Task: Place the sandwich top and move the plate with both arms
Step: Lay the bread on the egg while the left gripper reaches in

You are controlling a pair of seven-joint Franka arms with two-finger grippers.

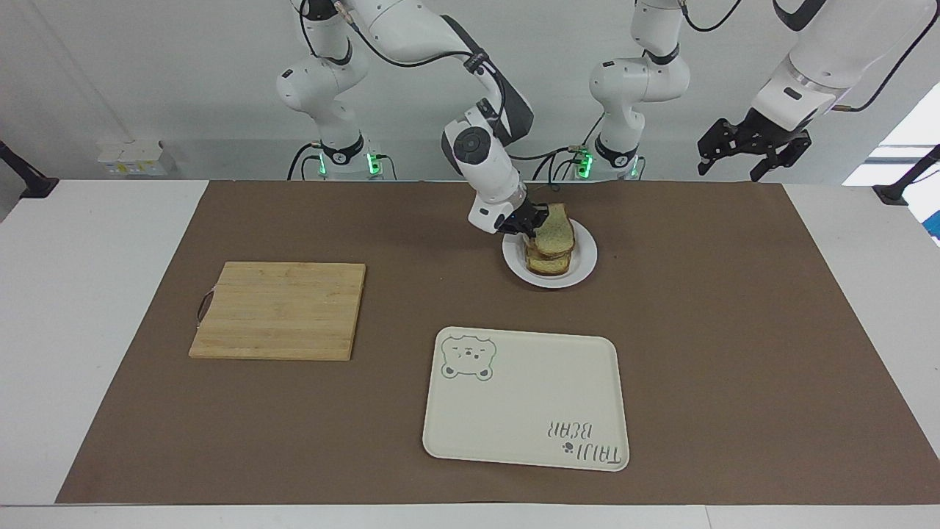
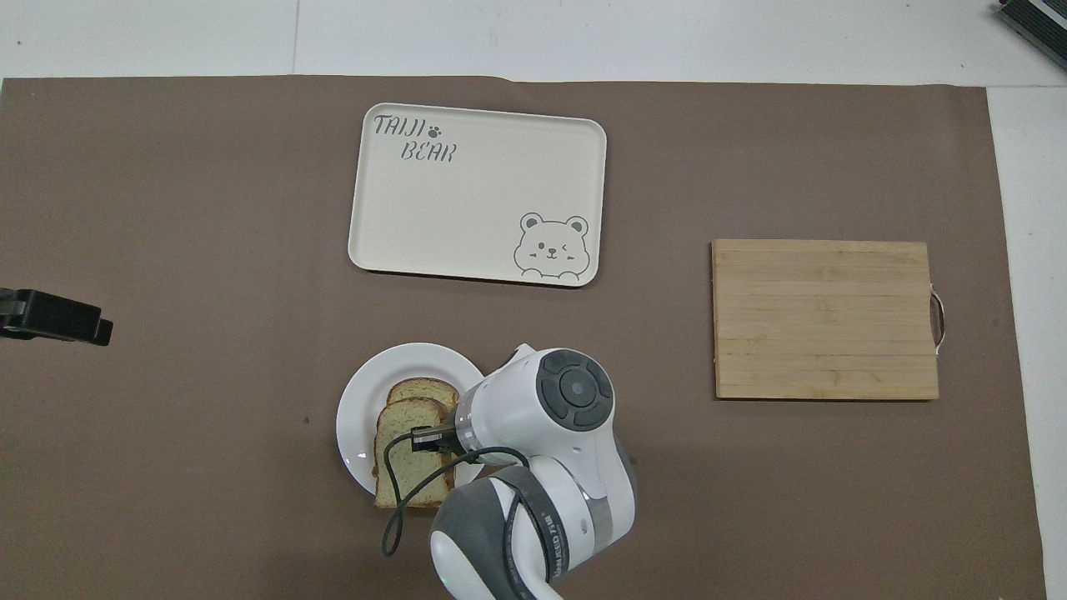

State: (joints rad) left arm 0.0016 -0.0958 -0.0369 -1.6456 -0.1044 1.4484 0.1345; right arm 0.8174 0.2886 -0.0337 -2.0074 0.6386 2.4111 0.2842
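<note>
My right gripper point(image 1: 530, 220) is shut on one edge of the sandwich top point(image 1: 554, 229), a plain tan slice with a brown crust. It holds the slice tilted just over the lower bread slice point(image 1: 547, 263) on the small white plate point(image 1: 585, 257). In the overhead view the sandwich top point(image 2: 408, 462) covers most of the lower slice point(image 2: 423, 390) and overhangs the plate's point(image 2: 357, 408) rim toward the robots. The right gripper point(image 2: 429, 439) is beside it. The egg is hidden. My left gripper point(image 1: 750, 150) hangs open, high in the air at the left arm's end; it also shows in the overhead view point(image 2: 54, 315).
A cream rectangular tray with a bear drawing point(image 1: 525, 397) lies farther from the robots than the plate. A wooden cutting board point(image 1: 279, 310) lies toward the right arm's end. A brown mat point(image 1: 734, 330) covers the table.
</note>
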